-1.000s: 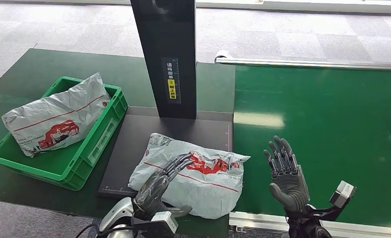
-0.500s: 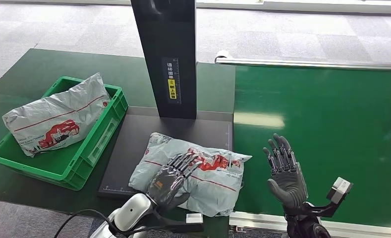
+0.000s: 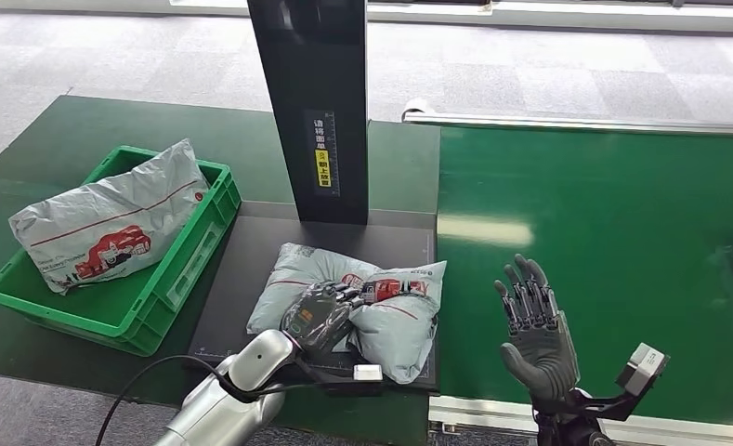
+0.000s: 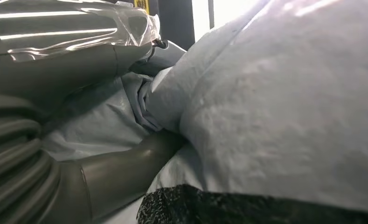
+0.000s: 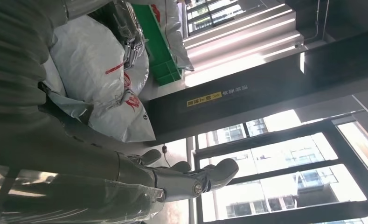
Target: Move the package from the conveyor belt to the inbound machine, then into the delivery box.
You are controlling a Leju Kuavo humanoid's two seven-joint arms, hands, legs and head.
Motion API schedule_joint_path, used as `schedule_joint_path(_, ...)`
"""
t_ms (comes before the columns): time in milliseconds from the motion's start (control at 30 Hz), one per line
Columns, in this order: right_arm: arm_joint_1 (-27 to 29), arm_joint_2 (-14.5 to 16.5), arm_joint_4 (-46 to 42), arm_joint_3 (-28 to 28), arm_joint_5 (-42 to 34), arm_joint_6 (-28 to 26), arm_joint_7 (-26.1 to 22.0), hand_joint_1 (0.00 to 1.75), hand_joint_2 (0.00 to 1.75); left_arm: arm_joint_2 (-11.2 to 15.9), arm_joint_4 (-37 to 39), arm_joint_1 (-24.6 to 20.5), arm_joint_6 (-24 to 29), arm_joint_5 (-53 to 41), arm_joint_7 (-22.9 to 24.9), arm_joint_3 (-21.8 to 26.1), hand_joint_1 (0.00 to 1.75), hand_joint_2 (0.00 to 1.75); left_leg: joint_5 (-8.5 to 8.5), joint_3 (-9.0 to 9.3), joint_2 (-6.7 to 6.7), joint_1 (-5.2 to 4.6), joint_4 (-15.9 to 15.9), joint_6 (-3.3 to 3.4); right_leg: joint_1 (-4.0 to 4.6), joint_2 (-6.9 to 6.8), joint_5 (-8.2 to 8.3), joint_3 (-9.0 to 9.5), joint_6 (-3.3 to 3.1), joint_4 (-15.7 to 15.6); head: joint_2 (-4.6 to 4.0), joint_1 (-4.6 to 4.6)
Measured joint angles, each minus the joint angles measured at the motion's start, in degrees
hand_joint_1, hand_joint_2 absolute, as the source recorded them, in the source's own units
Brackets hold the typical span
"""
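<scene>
Package (image 3: 111, 223) in green crate (image 3: 181, 279)

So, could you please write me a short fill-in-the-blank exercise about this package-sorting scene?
1. The robot's left hand grips the grey plastic mailer package lying on the ____ scanner platform.
2. The green plastic crate holds ____ grey mailer bag.
3. The right hand hovers over the green conveyor belt with its fingers ____.

Missing words: black; one; apart
</scene>
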Motion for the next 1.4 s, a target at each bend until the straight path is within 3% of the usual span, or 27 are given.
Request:
schedule_joint_path(200, 0.6, 0.5, -1.0, -0.5, 0.4, -0.2, 0.5, 0.00, 1.75, -0.1, -1.3, -0.4, -4.2, 15.0, -8.7, 2.6, 1.75, 1.75, 0.01, 0.06, 0.00, 0.00, 0.0, 0.00, 0.00, 0.00, 0.00, 0.05, 0.00, 0.0, 0.00, 0.01)
schedule_joint_path(433, 3.6, 1.4, -4.1, -2.2, 0.9, -0.3, 0.7, 0.00, 1.75, 3.2, -20.0, 5.3, -1.4, 34.0, -16.0, 7.8, 1.75, 1.75, 0.01, -0.46, 0.03, 0.00, 0.0, 0.00, 0.00, 0.03, 0.01, -0.53, -0.01, 0.0, 0.00, -0.01)
schedule_joint_path(633, 4.0, 1.4, -5.1, -3.0, 0.7, -1.0, 1.0, 0.00, 1.75, 5.2, -32.1, 6.6, 0.9, 37.2, -17.5, 12.1, 1.75, 1.75, 0.01, -0.62, 0.02, 0.01, 0.0, 0.00, 0.00, 0.02, 0.01, -0.66, -0.01, 0.0, 0.00, -0.01)
schedule_joint_path(933, 4.0, 1.5, -5.2, -3.2, 0.7, -1.2, 1.0, 0.00, 1.75, 6.0, -36.3, 7.6, 2.0, 37.7, -17.8, 13.4, 1.75, 1.75, 0.01, -0.62, 0.02, 0.00, 0.0, 0.00, 0.00, 0.02, 0.01, -0.68, -0.01, 0.0, 0.00, -0.01)
schedule_joint_path(1167, 5.4, 1.5, -6.6, -3.3, 0.1, -1.6, 0.9, 0.00, 1.75, 6.6, -36.3, 6.0, 7.7, 37.6, -13.7, 20.1, 1.75, 1.75, 0.02, -0.63, 0.05, 0.04, 0.0, -0.01, 0.04, 0.05, 0.01, -0.73, -0.02, 0.0, 0.00, -0.01)
schedule_joint_path(1400, 5.8, 1.9, -7.8, -3.4, 0.8, -1.3, 1.2, 0.00, 1.75, 8.6, -24.4, -1.5, 15.4, 16.0, 0.0, 33.8, 1.75, 1.75, 0.06, -0.62, 0.10, 0.06, 0.0, -0.05, 0.07, 0.09, 0.03, -0.73, -0.04, 0.0, 0.00, 0.00)
